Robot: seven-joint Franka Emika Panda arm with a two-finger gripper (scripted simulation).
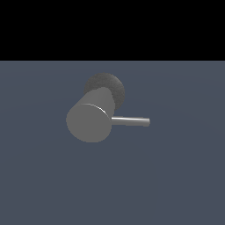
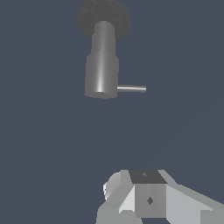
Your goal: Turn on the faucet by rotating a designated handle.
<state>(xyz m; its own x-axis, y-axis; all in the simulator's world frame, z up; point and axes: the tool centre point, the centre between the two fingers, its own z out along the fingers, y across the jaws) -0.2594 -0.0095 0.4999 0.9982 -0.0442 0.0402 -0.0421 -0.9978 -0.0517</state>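
Faucet alone on a flat slate-blue floor, gripper well apart from it.

Faucet body is a matte grey thick cylinder on a darker round base; in the exterior view it tilts toward the camera, flat end face showing, and sits near the middle of the floor, clear of its far edge. Wrist view shows a narrower neck between base and wide cylinder. Handle, a thin metallic rod, sticks out sideways from the cylinder toward the exterior view's right, roughly level, free end bare and touched by nothing. Gripper shows only in the wrist view: white and grey blocky parts with a dark panel, well short of the faucet with open floor between. Fingertips are out of frame, so I cannot tell how the jaws stand.
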